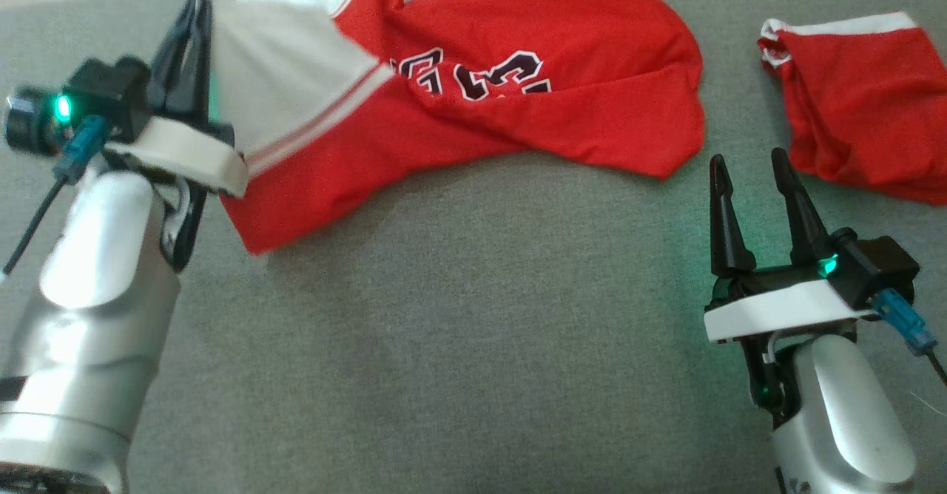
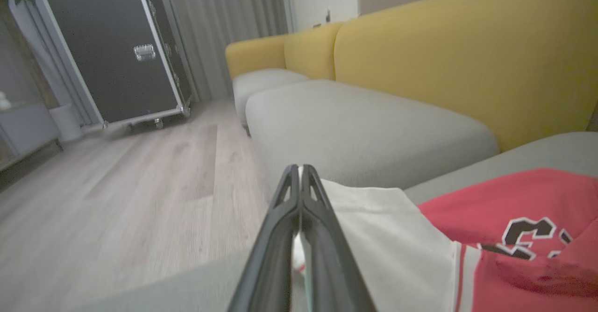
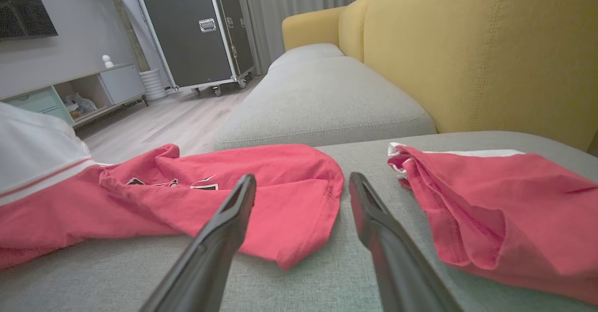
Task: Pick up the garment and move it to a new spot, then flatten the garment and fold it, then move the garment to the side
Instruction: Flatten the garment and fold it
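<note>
Jersey (image 1: 518, 102): one, red, with two white sleeves edged in thin red stripes. The black, white-outlined lettering is partly creased under a fold. It lies rumpled across the far left and middle of the grey sofa cushion (image 1: 473, 331). The red hem end sags flat on the cushion and the white sleeve end is raised off it at my left.

Left tool (image 1: 198, 2): I read the two dark fingers as pressed together, tips touching, right at one sleeve's outer edge. The left wrist view is soft, but a sliver of white cloth seems to sit pinched between them low down, so I log it as clamped on the jersey.

Right tool (image 1: 749, 165): two fingers standing well apart, nothing between them. It hovers over bare cushion near the jersey's hem end, without touching it.

Second garment (image 1: 865, 109): one, red with white trim, bunched at the far right of the same cushion, well apart from the jersey. That makes two red pieces in all.

Beyond: yellow backrest (image 3: 490, 55) behind the cushion, and two more grey seat cushions (image 2: 364, 130) running off in a line. One black wheeled case (image 2: 117, 55) stands on the pale wooden floor (image 2: 140, 186).
</note>
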Available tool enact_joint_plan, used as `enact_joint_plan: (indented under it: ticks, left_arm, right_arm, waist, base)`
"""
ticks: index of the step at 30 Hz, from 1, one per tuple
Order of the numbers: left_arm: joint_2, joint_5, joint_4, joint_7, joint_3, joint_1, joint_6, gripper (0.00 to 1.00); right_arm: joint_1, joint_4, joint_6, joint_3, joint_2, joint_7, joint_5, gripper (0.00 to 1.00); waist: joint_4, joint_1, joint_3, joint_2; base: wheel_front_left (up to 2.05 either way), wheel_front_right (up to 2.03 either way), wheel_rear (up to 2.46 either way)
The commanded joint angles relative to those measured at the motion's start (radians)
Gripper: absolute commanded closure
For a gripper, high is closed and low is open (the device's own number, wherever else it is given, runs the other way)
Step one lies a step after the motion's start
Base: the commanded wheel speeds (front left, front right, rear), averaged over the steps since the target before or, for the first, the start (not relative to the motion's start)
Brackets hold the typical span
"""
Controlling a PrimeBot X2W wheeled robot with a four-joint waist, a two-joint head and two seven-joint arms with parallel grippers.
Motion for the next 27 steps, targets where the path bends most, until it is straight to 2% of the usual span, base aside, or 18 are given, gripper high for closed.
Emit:
enact_joint_plan:
  ticks: [1,6,10,18,22,26,27]
  left_arm:
    - [0.060,0.027,-0.104,-0.012,0.040,-0.004,0.008,1.00]
    - [0.105,0.097,-0.322,-0.012,0.014,0.085,-0.007,1.00]
    - [0.150,0.132,-0.416,-0.012,-0.024,0.160,-0.020,1.00]
    - [0.297,0.213,-0.605,-0.007,-0.176,0.393,-0.037,1.00]
    - [0.323,0.205,-0.657,0.010,-0.233,0.474,-0.039,1.00]
    - [0.325,0.184,-0.691,0.031,-0.307,0.527,-0.042,1.00]
    - [0.323,0.177,-0.701,0.037,-0.326,0.537,-0.042,0.59]
  right_arm:
    - [-0.014,-0.024,-0.001,0.025,-0.002,-0.006,0.011,0.00]
    - [0.003,-0.008,-0.001,0.034,-0.002,-0.006,0.023,0.00]
    - [0.016,0.005,-0.001,0.035,-0.002,-0.006,0.030,0.00]
    - [0.044,0.037,-0.001,0.030,-0.002,-0.006,0.045,0.00]
    - [0.055,0.051,-0.001,0.030,-0.002,-0.006,0.049,0.00]
    - [0.057,0.063,-0.001,0.037,-0.002,-0.006,0.052,0.00]
    - [0.057,0.065,-0.001,0.039,-0.002,-0.006,0.053,0.00]
  waist:
    - [0.005,0.0001,-0.020,0.0000]
    - [0.020,0.0001,-0.063,0.0000]
    - [0.031,0.0001,-0.092,0.0000]
    - [0.060,0.0001,-0.161,0.0000]
    - [0.074,0.0001,-0.184,0.0000]
    - [0.081,0.0001,-0.200,0.0000]
    - [0.083,0.0001,-0.204,0.0000]
  base:
    - [0.00,0.00,0.00]
    - [0.00,0.00,0.00]
    - [0.00,0.00,0.00]
    - [0.00,0.00,0.00]
    - [0.00,0.00,0.00]
    - [0.00,0.00,0.00]
    - [0.00,0.00,0.00]
